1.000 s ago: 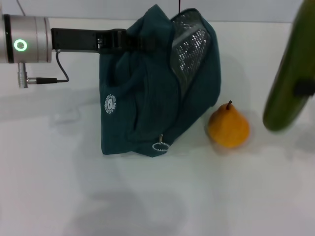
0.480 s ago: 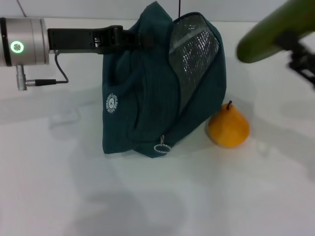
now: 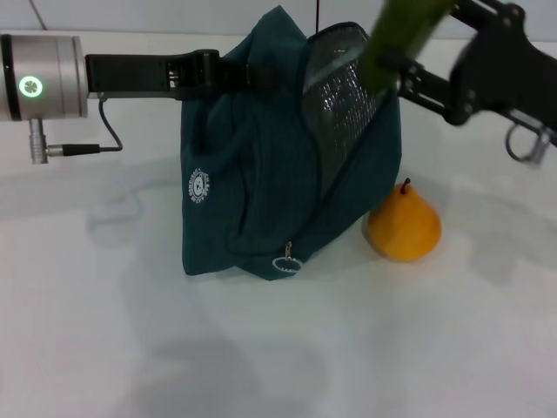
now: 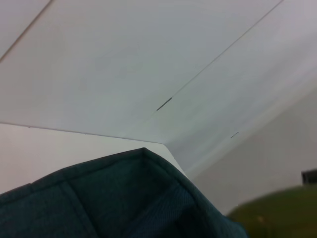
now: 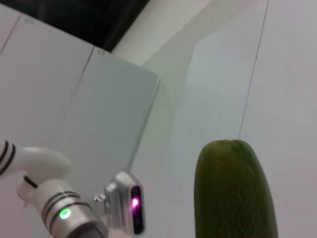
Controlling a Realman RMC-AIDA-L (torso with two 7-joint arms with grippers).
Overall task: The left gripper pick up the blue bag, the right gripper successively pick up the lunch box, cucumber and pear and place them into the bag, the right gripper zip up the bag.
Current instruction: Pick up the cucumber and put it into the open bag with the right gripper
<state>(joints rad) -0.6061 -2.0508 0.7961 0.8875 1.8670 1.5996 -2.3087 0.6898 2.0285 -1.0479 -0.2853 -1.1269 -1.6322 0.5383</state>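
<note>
The blue bag (image 3: 261, 174) stands upright on the white table, its lid flap open and showing silver lining (image 3: 344, 87). My left gripper (image 3: 218, 74) is shut on the bag's top edge from the left. The green cucumber (image 3: 405, 30) hangs tilted just above the bag's open top, with my right gripper (image 3: 396, 68) shut on it. An orange-yellow pear (image 3: 403, 225) rests on the table against the bag's right lower side. The lunch box is out of view. The left wrist view shows the bag's rim (image 4: 114, 198) and part of the cucumber (image 4: 277, 213). The cucumber (image 5: 235, 193) also shows at the lower right of the right wrist view.
The zipper pull ring (image 3: 285, 263) hangs at the bag's lower front. The left arm's silver wrist with a green light (image 3: 39, 85) and its cable reach in from the left. The white table (image 3: 261, 348) extends in front of the bag.
My right gripper has carried the cucumber from the far right leftward to just over the bag's open top. The bag, pear and left gripper have stayed put.
</note>
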